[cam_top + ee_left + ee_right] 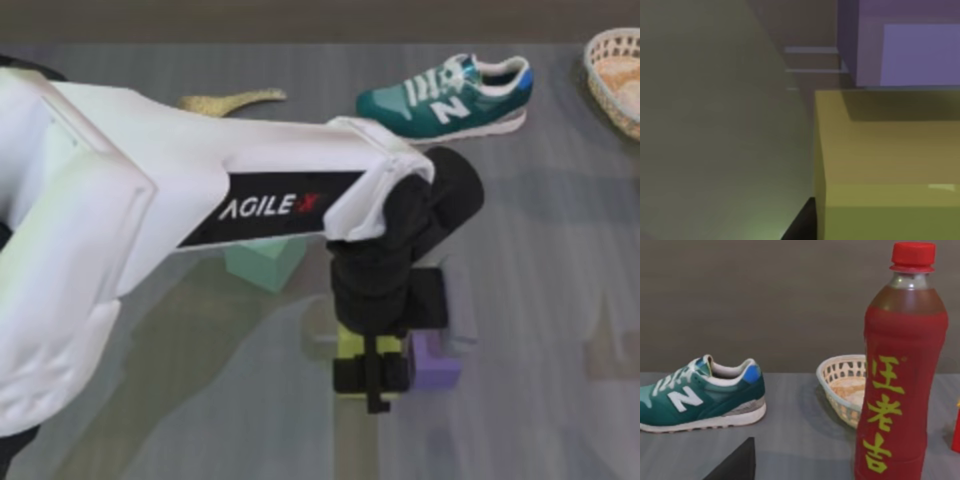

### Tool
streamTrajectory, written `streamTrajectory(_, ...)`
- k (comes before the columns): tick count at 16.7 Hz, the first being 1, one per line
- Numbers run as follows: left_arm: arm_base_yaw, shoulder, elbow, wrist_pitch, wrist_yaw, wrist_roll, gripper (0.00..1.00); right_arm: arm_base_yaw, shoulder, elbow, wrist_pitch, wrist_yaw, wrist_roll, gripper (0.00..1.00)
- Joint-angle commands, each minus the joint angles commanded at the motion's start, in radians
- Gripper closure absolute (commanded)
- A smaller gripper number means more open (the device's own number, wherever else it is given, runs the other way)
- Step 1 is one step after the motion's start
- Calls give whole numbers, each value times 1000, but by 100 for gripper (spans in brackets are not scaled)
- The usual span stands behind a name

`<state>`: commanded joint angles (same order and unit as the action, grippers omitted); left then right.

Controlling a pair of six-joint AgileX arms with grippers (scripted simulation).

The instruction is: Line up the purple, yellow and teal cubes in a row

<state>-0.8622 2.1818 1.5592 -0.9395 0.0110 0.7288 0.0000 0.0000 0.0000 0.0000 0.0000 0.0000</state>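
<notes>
My left arm reaches across the table, and the left gripper [370,375] points down, shut on the yellow cube [352,345]. In the left wrist view one dark fingertip [802,222] lies flat against the yellow cube's [890,160] side. The small purple cube [438,362] sits right beside the yellow one, on its right, and looks to be touching it; the same purple cube [910,50] shows just beyond the yellow one in the wrist view. The pale teal cube [262,265] lies to the left and farther back, partly under my forearm. My right arm is out of the top view; only one fingertip [742,460] shows.
A dark teal sneaker [445,95] lies at the back, a wicker basket [615,75] at the back right, and a golden object [230,100] at the back left. A tall red bottle [902,370] stands close in front of my right wrist.
</notes>
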Motion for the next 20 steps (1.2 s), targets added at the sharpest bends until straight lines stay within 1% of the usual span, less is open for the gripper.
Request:
streamTrajectory(3, 0, 0, 0, 0, 0, 0, 2, 0, 0, 0, 0, 0, 0, 0)
streamTrajectory(4, 0, 0, 0, 0, 0, 0, 0, 0, 0, 0, 0, 0, 0, 0)
streamTrajectory(13, 2, -2, 3, -4, 0, 0, 0, 0, 0, 0, 0, 0, 0, 0)
streamTrajectory(15, 6, -11, 30, -41, 0, -1, 0, 0, 0, 0, 0, 0, 0, 0)
streamTrajectory(20, 20, -61, 143, -208, -1, -2, 0, 0, 0, 0, 0, 0, 0, 0)
